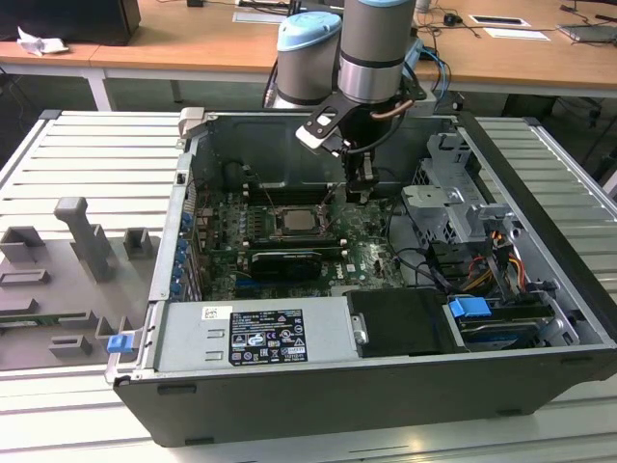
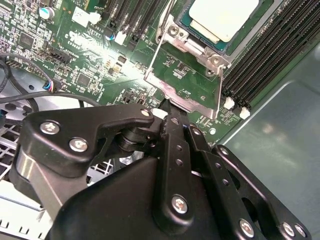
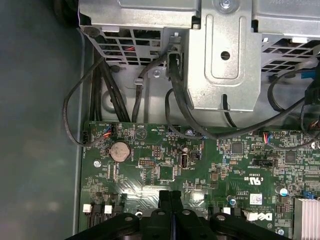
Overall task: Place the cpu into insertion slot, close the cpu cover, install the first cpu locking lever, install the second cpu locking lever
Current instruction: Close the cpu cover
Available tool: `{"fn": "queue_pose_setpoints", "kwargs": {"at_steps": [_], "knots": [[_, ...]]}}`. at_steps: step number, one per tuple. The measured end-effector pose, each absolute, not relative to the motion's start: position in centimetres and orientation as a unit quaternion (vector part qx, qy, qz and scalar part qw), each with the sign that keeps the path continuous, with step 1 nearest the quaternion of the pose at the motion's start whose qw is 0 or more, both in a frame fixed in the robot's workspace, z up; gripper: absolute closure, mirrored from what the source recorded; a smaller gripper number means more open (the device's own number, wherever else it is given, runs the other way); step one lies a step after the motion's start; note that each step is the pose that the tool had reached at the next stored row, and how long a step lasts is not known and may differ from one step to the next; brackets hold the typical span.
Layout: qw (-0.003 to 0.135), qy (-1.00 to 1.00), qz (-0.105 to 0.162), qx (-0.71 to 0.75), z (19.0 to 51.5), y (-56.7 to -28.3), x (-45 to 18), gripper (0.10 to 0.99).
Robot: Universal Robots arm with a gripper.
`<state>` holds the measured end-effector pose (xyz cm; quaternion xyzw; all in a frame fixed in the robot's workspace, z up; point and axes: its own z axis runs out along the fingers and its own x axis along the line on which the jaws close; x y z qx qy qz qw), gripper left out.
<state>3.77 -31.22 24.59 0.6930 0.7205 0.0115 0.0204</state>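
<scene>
Now, at the centre of the exterior view, my gripper is down inside the case. In the second wrist view it is pinched narrow on the edge of the raised cpu cover, and the cpu lies just beside.

The gripper, fingers together, hangs over the green motherboard near a coin battery

Even, soft room light fills the exterior view, though the inside of the case is dimmer and shaded. In the second wrist view, hard glare whitens a patch of the board, the cpu shines pale, and the black claw stays dark. In the first wrist view the light is flatter, with faint glare near the claw.
</scene>
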Motion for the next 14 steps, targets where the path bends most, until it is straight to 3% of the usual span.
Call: {"fn": "queue_pose_setpoints", "kwargs": {"at_steps": [14], "knots": [[0.020,0.720,0.012,0.693,24.6,-31.2,2.2,0.980]]}}
